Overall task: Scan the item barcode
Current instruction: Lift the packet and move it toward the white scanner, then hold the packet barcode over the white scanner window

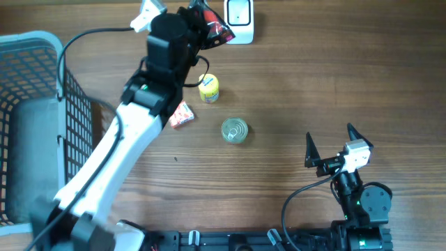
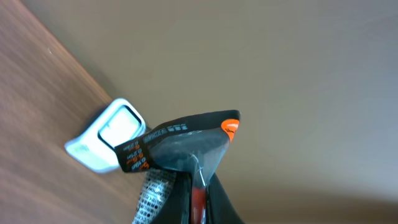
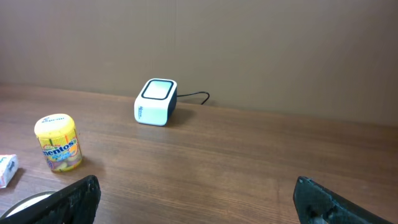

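My left gripper (image 1: 200,23) is shut on a dark snack packet (image 1: 216,30) with red and orange print, holding it in the air just left of the white barcode scanner (image 1: 239,17) at the table's far edge. In the left wrist view the packet (image 2: 183,146) is pinched by its seam between the shut jaws of the left gripper (image 2: 198,200), with the scanner (image 2: 106,137) and its window behind it to the left. My right gripper (image 1: 330,137) stands open near the front right, with nothing between its fingers. In the right wrist view the scanner (image 3: 155,101) is far ahead of the right gripper (image 3: 196,188).
A yellow candy jar (image 1: 208,88), a small red and white packet (image 1: 181,115) and a tin can (image 1: 234,130) stand mid-table. A grey plastic basket (image 1: 35,118) fills the left side. The scanner's cable (image 3: 196,96) runs off to its right.
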Controlling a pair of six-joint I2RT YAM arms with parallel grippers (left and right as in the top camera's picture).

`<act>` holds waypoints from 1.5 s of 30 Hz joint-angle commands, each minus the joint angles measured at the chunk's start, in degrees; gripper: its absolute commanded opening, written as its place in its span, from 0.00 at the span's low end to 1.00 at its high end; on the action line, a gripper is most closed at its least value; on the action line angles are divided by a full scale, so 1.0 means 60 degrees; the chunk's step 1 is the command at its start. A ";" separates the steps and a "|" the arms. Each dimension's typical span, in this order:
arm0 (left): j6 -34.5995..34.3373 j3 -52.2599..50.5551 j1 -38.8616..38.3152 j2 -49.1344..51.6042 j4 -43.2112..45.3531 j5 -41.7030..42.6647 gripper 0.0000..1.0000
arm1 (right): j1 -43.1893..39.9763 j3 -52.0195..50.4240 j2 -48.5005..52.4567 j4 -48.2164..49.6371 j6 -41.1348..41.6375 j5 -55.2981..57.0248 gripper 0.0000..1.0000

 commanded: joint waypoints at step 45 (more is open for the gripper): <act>0.2044 0.6572 -0.0124 1.0229 0.5825 -0.3417 0.04 | -0.0004 -0.0011 -0.0040 0.0040 0.0135 0.0029 1.00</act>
